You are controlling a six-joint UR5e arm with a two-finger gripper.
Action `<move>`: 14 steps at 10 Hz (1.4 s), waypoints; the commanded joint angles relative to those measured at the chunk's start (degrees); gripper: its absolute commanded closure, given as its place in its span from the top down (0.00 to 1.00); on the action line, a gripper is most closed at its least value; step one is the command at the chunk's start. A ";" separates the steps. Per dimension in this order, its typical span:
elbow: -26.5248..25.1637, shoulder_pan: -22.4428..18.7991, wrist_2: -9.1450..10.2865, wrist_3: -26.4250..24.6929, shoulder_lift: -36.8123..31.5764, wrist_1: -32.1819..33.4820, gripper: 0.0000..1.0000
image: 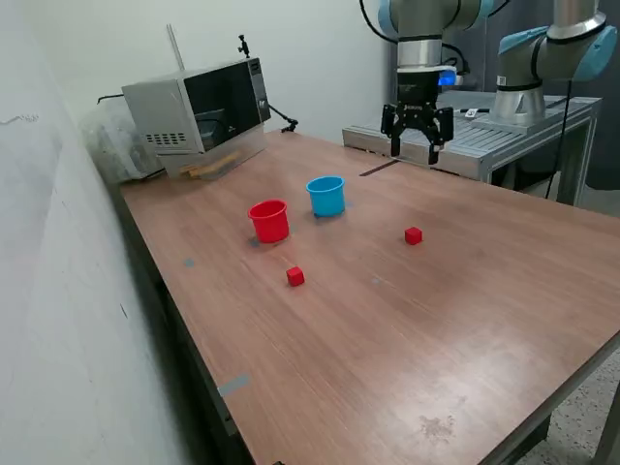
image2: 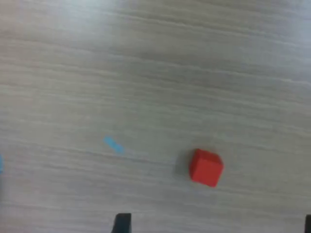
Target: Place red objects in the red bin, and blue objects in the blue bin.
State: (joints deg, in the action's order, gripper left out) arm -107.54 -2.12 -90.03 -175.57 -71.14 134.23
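Two red objects, small cubes, lie on the wooden table: one (image: 414, 235) toward the exterior view's right and one (image: 295, 276) nearer the front. The red bin (image: 269, 221) and the blue bin (image: 326, 196) stand side by side, upright, in the middle. No blue objects are in view. My gripper (image: 415, 150) hangs open and empty well above the table's far side, behind the right-hand cube. In the wrist view a red cube (image2: 206, 167) lies on the wood, with my dark fingertips (image2: 122, 223) showing only at the picture's edge, spread wide.
A microwave (image: 199, 107) sits at the table's far corner on the exterior view's left. A metal platform (image: 475, 145) carrying a second arm's base (image: 523, 97) stands behind the table. A wall runs along the left. A small blue tape mark (image2: 113, 144) is on the wood.
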 commanded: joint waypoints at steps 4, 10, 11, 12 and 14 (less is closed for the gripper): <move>10.15 -1.22 0.03 -6.62 16.72 4.01 1.00; 8.06 0.89 4.95 -7.06 18.23 5.51 1.00; 7.44 0.80 4.95 -7.06 18.23 5.51 1.00; 7.09 0.80 4.86 -7.06 18.23 5.51 1.00; 5.86 0.97 4.86 -7.06 18.14 5.60 1.00</move>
State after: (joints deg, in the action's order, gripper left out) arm -100.16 -1.35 -85.33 -182.61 -52.99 139.72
